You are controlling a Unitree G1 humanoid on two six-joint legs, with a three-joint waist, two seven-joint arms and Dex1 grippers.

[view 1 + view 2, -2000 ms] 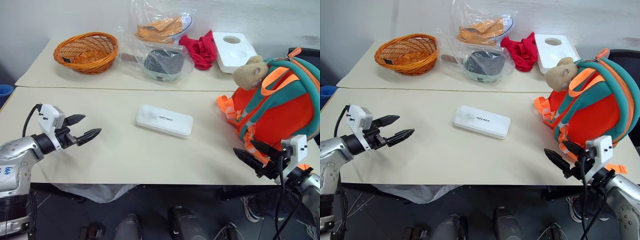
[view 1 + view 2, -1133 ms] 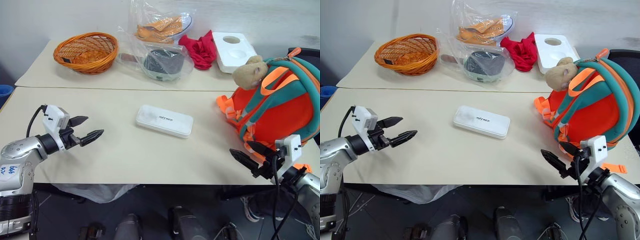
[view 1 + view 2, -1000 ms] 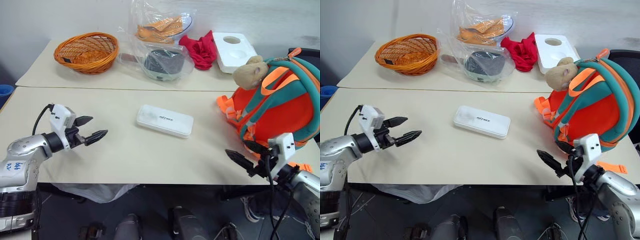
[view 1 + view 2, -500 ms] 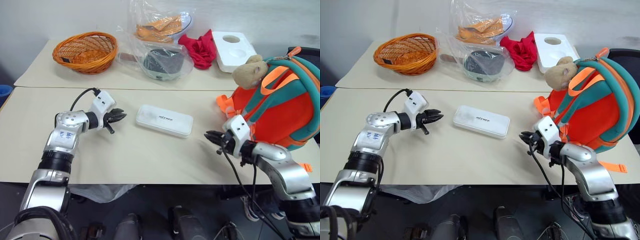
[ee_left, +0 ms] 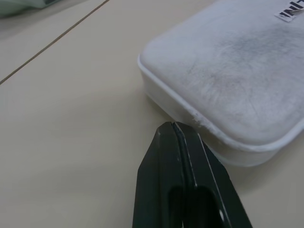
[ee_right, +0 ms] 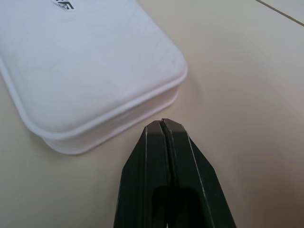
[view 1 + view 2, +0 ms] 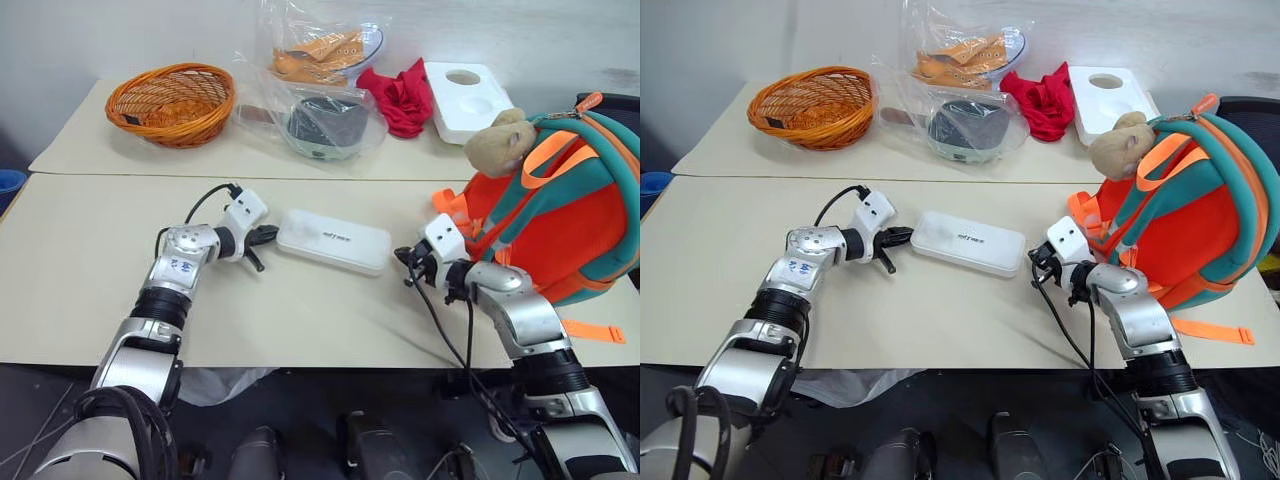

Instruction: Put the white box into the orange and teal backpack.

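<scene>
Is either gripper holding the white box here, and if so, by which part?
Nothing is held. Both grippers are shut, one at each end of the white box.

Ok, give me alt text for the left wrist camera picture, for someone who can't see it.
A shut black left claw points at the near edge of a flat white box with rounded corners, its tip close to the box's side. The box lies on a beige table, with a bit of dark lettering on its top.

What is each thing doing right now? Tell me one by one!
white box: closed, flat on the table, not held.
orange and teal backpack: upright.
left tool: shut, at the box's end.
right tool: shut, at the other end.
orange basket: upright.
</scene>
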